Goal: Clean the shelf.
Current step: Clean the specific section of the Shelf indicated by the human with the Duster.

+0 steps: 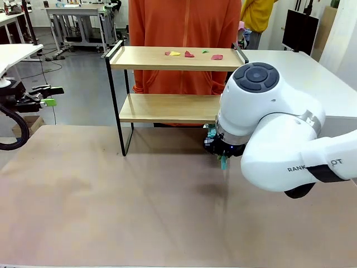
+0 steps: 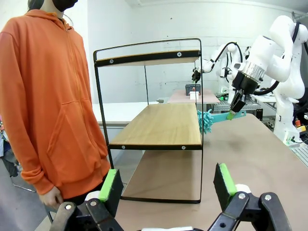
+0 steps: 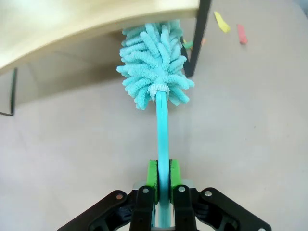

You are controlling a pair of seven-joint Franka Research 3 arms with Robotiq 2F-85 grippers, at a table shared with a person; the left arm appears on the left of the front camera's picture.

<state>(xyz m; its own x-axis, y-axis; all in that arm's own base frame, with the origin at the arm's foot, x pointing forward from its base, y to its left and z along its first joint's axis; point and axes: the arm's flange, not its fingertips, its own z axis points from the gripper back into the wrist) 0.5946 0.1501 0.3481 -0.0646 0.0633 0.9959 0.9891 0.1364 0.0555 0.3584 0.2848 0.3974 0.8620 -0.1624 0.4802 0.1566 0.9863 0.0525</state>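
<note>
The shelf (image 1: 145, 57) stands at the table's far side, with two light wooden boards in a black frame. Several small coloured scraps (image 1: 189, 54) lie on its top board. My right gripper (image 1: 218, 149) hangs by the right end of the lower board, shut on the handle of a teal duster (image 1: 223, 162). In the right wrist view the right gripper (image 3: 162, 175) pinches the thin handle, and the fluffy duster head (image 3: 154, 67) touches the lower board's edge (image 3: 72, 24). My left gripper (image 2: 167, 185) is open and holds nothing, off the table's left side (image 1: 44, 96), facing the shelf (image 2: 163, 125).
A person in an orange hoodie (image 1: 184, 22) stands right behind the shelf. A yellow scrap (image 3: 221, 21) and a red scrap (image 3: 241, 33) lie on the table past the shelf's black leg (image 3: 199, 33). A white table (image 1: 301, 70) adjoins at the right.
</note>
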